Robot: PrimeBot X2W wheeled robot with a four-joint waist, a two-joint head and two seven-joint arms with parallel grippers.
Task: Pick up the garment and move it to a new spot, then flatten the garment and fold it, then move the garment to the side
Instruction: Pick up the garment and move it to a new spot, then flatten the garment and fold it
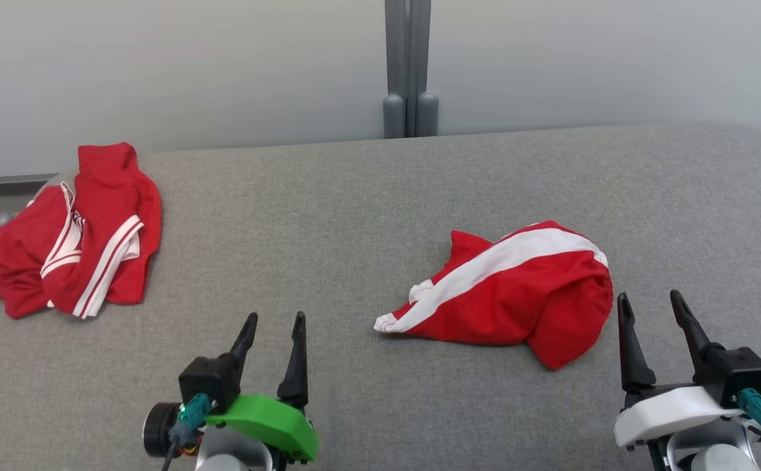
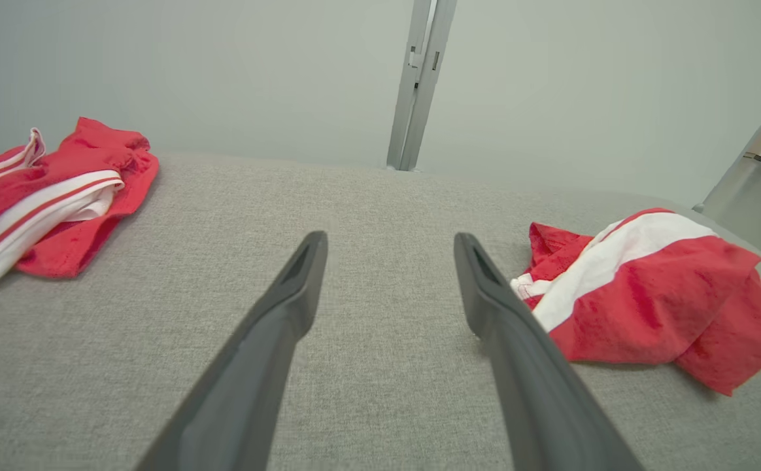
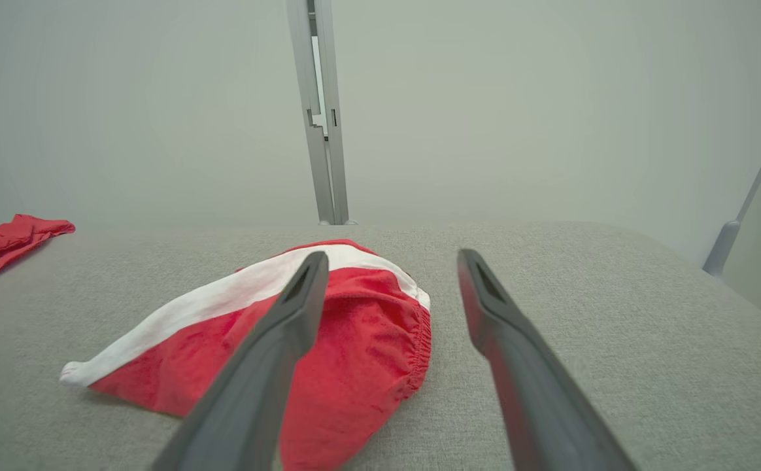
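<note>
Open & empty: left end effector (image 1: 276, 315), right end effector (image 1: 648, 294). Just left of the right one, crumpled red garment (image 1: 518, 288); gathered hem, prob. elastic, clearest in right wrist view.

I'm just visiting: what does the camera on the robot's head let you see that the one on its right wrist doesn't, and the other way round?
Head view: the left gripper with its green cover, open, alongside the right gripper, and the whole crumpled red pile at the far left.
Right wrist view: the gathered elastic edge of the nearer red garment up close, and a slanted grey pole at its right.
Both: that garment with its white stripe, the grey padded surface, the upright grey post, and the right gripper's open fingers.
</note>
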